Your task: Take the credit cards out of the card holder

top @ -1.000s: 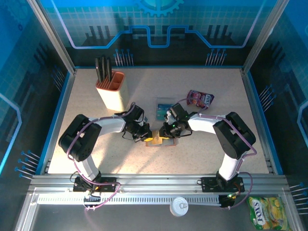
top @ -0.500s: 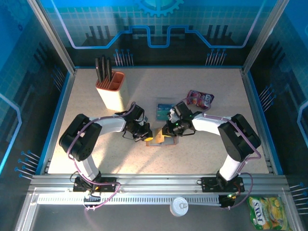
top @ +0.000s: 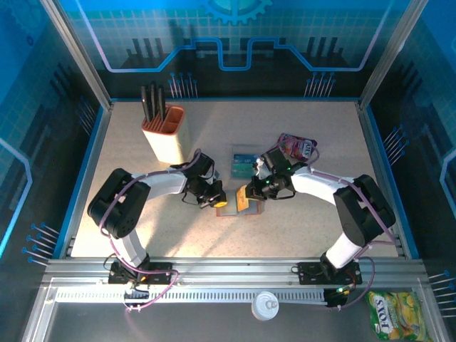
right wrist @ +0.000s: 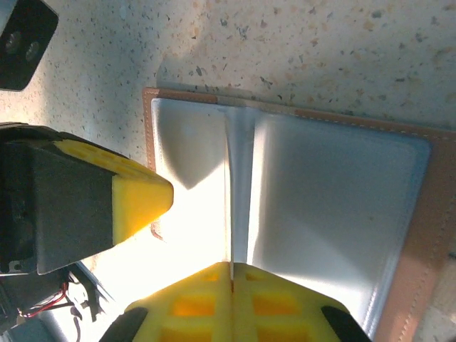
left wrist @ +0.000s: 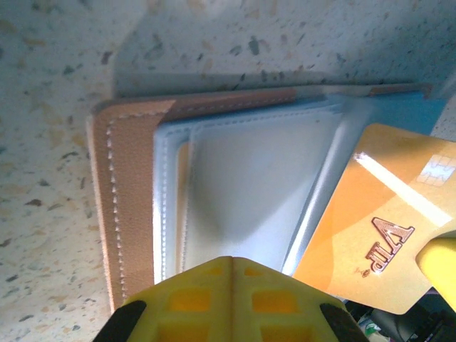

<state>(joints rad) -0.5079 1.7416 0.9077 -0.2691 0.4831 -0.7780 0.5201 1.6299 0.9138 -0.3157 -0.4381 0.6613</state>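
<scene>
The card holder [top: 229, 211] lies open on the table, brown leather outside [left wrist: 128, 199] and grey-blue pockets inside [right wrist: 335, 199]. My left gripper [left wrist: 231, 260] is shut with nothing between its fingers, its tip pressing on the left pocket. A yellow-tan credit card [left wrist: 377, 214] marked VIP stands tilted, drawn out of the left pocket. My right gripper [right wrist: 232, 265] is shut on it, and the card shows edge-on [right wrist: 231, 214] in the right wrist view. From above, the left gripper [top: 216, 199] and the right gripper [top: 251, 194] meet over the wallet. Teal cards [top: 244, 162] lie on the table just behind.
An orange-and-cream knife block [top: 164, 132] stands at the back left. A purple-pink snack pouch [top: 298, 147] lies behind the right arm. Raised blue walls border the table.
The right gripper has closed on the yellow card and drawn it up and to the right, out of the pocket. The left gripper has stayed pressed on the wallet.
</scene>
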